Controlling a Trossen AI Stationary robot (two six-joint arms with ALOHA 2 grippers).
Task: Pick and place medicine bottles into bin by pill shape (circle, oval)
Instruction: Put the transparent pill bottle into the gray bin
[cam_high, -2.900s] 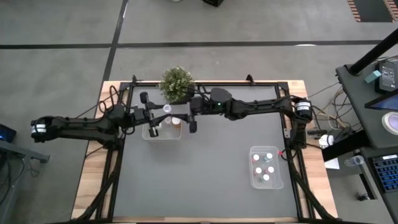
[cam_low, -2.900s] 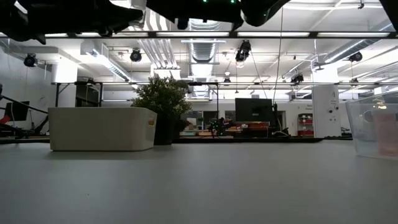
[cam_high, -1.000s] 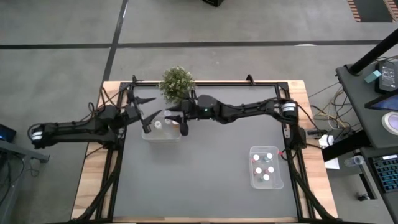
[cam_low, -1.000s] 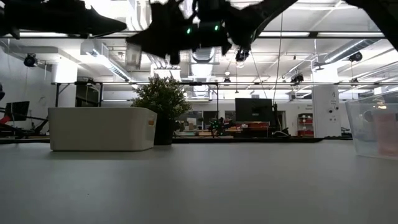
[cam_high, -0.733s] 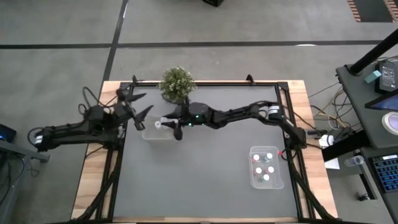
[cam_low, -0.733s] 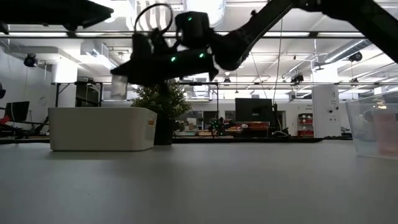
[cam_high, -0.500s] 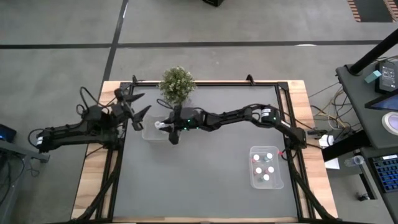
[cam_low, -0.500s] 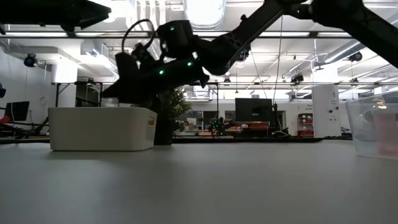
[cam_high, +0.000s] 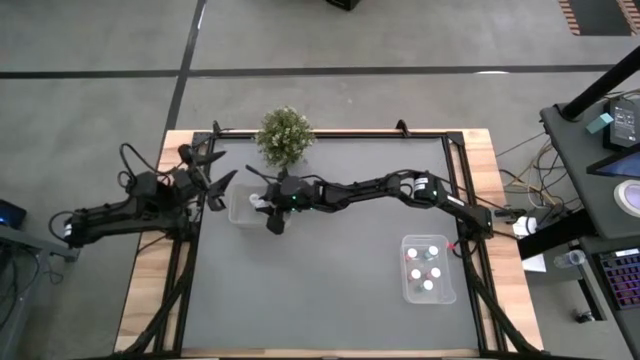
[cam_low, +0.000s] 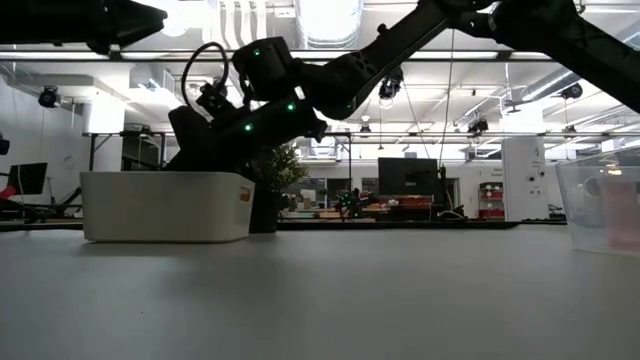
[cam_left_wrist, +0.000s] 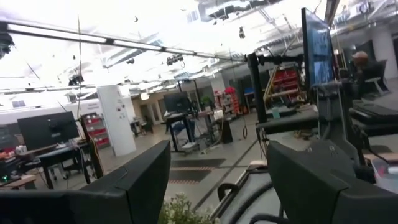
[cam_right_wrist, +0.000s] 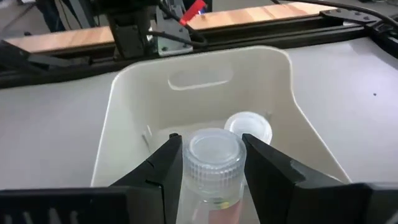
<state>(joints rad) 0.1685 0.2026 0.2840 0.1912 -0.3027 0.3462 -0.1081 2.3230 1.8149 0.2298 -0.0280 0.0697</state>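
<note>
Your right end effector (cam_right_wrist: 211, 171) grips a white-capped bottle (cam_right_wrist: 214, 152) directly over the white bin (cam_right_wrist: 273, 81), ready to drop beside another bottle (cam_right_wrist: 249, 127). Left end effector (cam_left_wrist: 217, 180) waits open, off the counter (cam_high: 330, 270).

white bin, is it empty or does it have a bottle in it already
Not empty: a white-capped bottle lies inside the white bin, while the right gripper holds another bottle above it.

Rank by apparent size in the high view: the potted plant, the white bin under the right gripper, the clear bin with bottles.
1. Clear bin, largest visible footprint.
2. Potted plant.
White bin is unranked: the right gripper, shut on a bottle, covers much of it.
</note>
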